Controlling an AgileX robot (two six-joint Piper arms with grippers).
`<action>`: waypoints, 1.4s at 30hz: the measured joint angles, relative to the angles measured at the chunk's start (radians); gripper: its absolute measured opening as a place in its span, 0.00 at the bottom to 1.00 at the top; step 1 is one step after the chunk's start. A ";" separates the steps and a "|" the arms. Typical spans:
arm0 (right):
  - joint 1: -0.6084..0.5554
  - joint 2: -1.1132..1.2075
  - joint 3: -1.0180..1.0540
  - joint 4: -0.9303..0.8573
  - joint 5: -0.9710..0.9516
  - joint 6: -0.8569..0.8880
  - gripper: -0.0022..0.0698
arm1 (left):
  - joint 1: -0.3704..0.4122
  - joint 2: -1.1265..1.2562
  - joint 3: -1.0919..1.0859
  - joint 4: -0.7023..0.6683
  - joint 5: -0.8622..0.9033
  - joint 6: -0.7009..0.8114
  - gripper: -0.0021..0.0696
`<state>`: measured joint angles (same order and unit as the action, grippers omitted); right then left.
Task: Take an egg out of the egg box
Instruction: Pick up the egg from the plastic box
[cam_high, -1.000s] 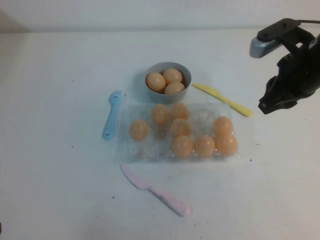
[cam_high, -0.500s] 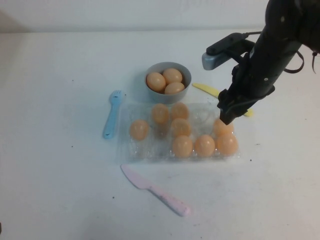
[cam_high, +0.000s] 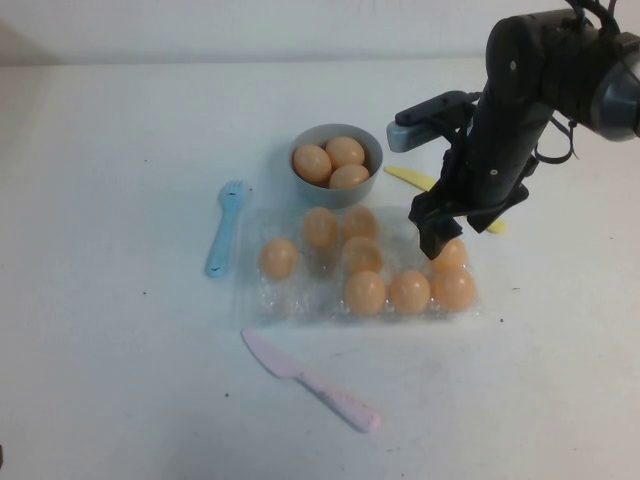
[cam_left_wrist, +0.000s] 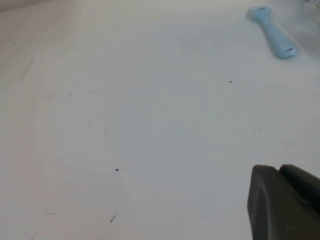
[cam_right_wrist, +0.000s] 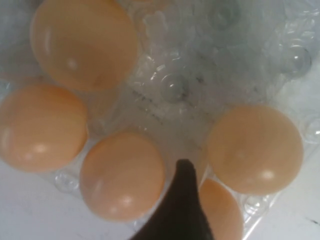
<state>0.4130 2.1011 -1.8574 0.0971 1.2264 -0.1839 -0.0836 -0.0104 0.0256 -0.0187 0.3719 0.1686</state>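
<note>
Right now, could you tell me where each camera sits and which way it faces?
High view: raised, angled down at egg box, bowl; right hand shows above an egg.
Left wrist: looks at table, blue fork; left hand at edge.
Right wrist: straight down into egg box.
Shared: egg box.

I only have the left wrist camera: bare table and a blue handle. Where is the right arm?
Observer: The right gripper is low over the right end of the egg box, just beside the egg in the back row there.
Operator: How many eggs are in the box?
Observer: Eight. Three more lie in the grey-blue bowl behind it.
Operator: Does my left arm show from above?
Observer: No. The left gripper is outside the high view, which shows only the right arm.
</note>
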 joint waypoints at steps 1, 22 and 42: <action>0.000 0.005 -0.002 -0.001 0.000 0.006 0.79 | 0.000 0.000 0.000 0.000 0.000 0.000 0.02; 0.000 0.041 -0.039 -0.017 -0.004 0.184 0.79 | 0.000 0.000 0.000 0.000 0.000 0.000 0.02; 0.000 0.078 -0.039 -0.058 -0.010 0.254 0.66 | 0.000 0.000 0.000 0.000 0.000 0.000 0.02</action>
<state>0.4130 2.1787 -1.8967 0.0395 1.2161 0.0704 -0.0836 -0.0104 0.0256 -0.0187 0.3719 0.1686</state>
